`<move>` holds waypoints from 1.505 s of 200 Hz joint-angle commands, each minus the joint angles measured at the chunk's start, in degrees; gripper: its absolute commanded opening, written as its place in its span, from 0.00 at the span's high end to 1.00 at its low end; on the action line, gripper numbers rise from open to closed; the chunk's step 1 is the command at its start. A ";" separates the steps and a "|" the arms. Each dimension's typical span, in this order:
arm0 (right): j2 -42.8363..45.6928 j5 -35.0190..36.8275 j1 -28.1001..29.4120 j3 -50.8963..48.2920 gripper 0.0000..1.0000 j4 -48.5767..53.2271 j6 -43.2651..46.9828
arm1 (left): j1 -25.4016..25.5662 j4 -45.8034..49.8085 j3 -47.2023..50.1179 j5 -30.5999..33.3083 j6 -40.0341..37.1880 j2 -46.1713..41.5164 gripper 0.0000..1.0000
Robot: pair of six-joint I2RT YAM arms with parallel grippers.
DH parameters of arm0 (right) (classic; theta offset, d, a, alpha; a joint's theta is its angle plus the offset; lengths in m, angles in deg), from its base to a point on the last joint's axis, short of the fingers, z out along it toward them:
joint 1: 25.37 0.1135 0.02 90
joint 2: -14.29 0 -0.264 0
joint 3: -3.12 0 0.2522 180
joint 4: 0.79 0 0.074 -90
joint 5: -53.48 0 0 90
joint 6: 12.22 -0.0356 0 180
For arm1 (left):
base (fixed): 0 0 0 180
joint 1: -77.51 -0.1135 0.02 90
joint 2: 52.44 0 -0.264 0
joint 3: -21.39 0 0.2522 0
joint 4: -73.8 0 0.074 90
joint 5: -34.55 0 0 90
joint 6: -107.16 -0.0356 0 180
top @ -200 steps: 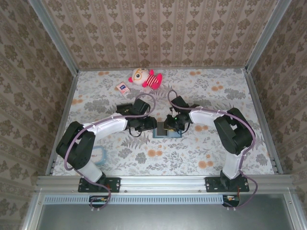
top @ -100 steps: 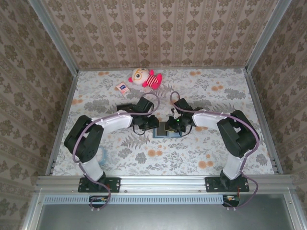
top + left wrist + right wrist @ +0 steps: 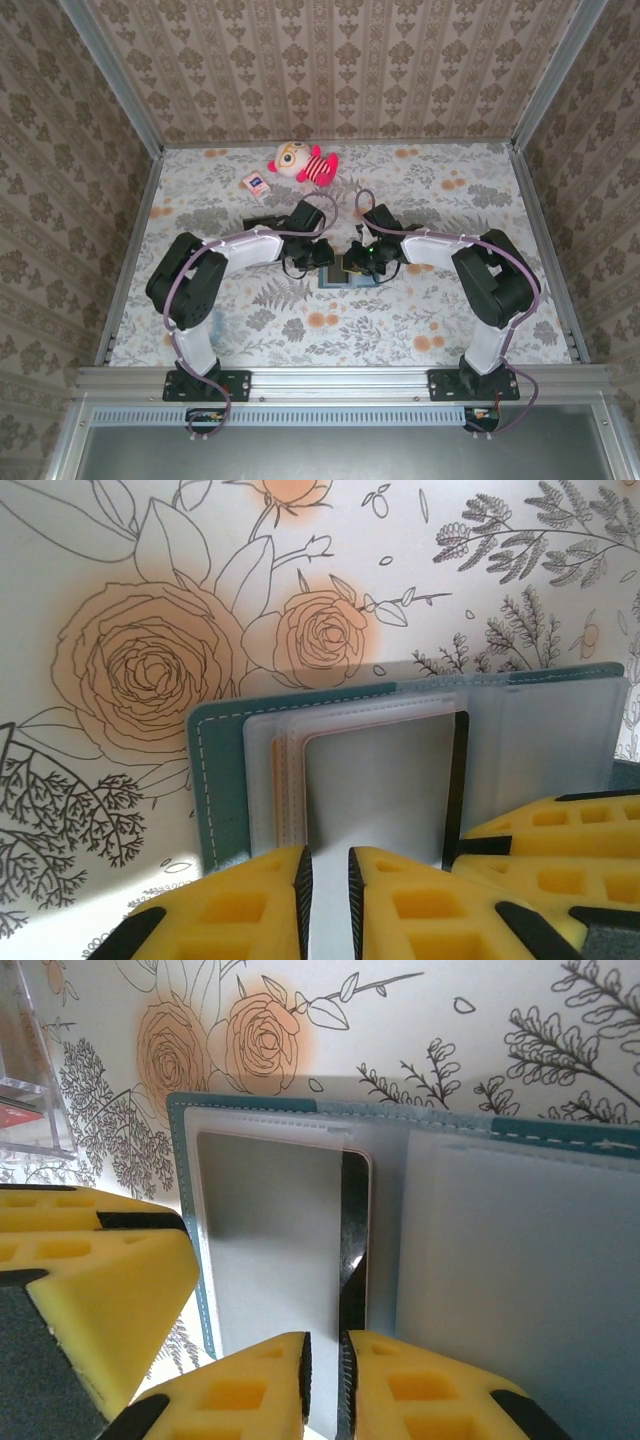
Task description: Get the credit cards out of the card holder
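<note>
left claw (image 3: 325,855): jaws drawn to a thin slit on the near edge of the card (image 3: 380,780). I read it as a pinch.
right claw (image 3: 325,1338): likewise nearly together, but still part open at the same card's black-stripe side.
holder (image 3: 215,780): open and flat, mid-table (image 3: 450,200), between my two claws. Teal outside, cloudy clear pockets inside.
card: grey face, black stripe down its right side, over the holder's left half.
card edges (image 3: 285,790): thin orange and pink rims stacked just left of the grey card. Count unclear.
in the way: my claws crowd each other. A right claw finger (image 3: 560,825) sits just beside the card, and a left claw finger (image 3: 90,1270) just beside the holder's left edge.
around: plush (image 3: 300,160) and packet (image 3: 256,184) at the far edge, well apart from the holder. A clear case (image 3: 25,1070) with something red inside lies off the holder's far left corner, not touching.
hidden: from above, my claws cover most of the holder. The card's near edge and pad contact sit behind the yellow fingers. Cannot tell if the card's far end is inside a pocket. The case is cut off by the frame. The right pocket's contents are unreadable.
</note>
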 commanded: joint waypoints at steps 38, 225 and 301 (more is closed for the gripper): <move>0.68 3.19 -0.52 -1.87 0.82 0.42 -0.02 | 0.39 1.36 0.18 1.44 -1.01 2.17 0.85; 1.86 1.50 -1.52 -4.01 0.96 -1.76 0.41 | 0.63 1.34 3.42 3.36 -0.86 1.72 0.78; 4.25 3.21 -2.05 -4.64 0.98 0.30 1.85 | 0.24 2.26 0.97 2.83 -3.28 1.06 0.75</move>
